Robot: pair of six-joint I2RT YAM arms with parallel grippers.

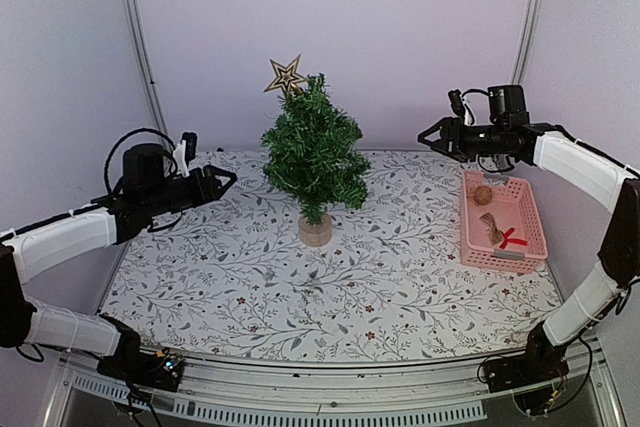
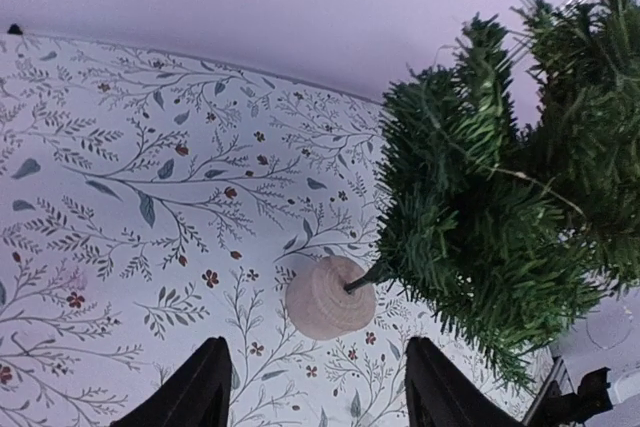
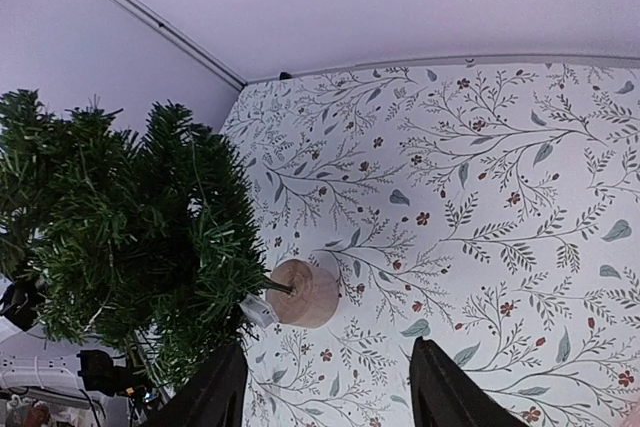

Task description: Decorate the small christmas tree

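On the left, my left gripper hangs in the air over the left side of the table. It points toward the tree. Its two black fingers are apart, and nothing is between them. Under it lies the white tablecloth with grey leaves and little red flowers.

In the middle, near the back of the table, stands the small christmas tree. It is dark green and bushy, with a thin trunk. It stands up straight on its round light-wood base. At the very top sits a gold star with a dark middle, tipped a bit to the left. My two grippers are on either side of the tree, and neither one touches it.

On the right, my right gripper hangs in the air too, and it points back toward the tree. Its fingers are apart and hold nothing. Just below it, by the right edge of the table, sits a pink plastic basket with little holes in its walls. Inside it are a small brown round ball, a tan thing I cannot make out, and a small red bow.
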